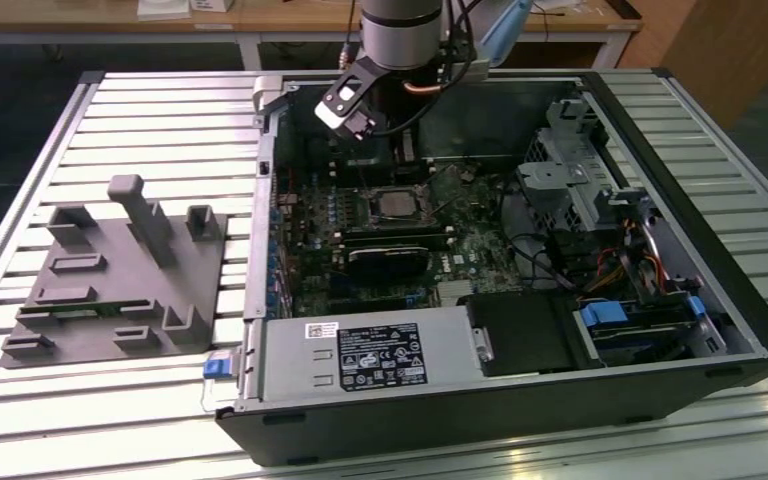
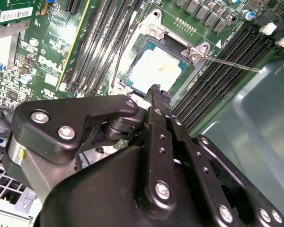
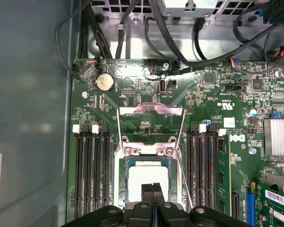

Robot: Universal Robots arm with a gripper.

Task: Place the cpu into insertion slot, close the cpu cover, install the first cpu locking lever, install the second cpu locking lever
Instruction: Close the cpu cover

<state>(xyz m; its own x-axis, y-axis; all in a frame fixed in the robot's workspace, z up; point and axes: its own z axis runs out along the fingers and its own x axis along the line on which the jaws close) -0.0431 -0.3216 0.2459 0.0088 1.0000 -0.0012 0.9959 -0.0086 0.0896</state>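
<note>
1. Pincer, black fingers pressed together, empty, hovers just above the small pale silvery square cpu.
2. That cpu sits in the dark, silver-rimmed square insertion slot.
3. Thin silvery open-framed cpu cover stands flipped open: closing it seems the step in hand, needing a downward push.

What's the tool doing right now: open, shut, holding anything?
Tool: shut, fingers pressed together, nothing held. It hangs just above the chip, and the cover is flipped open.
</note>
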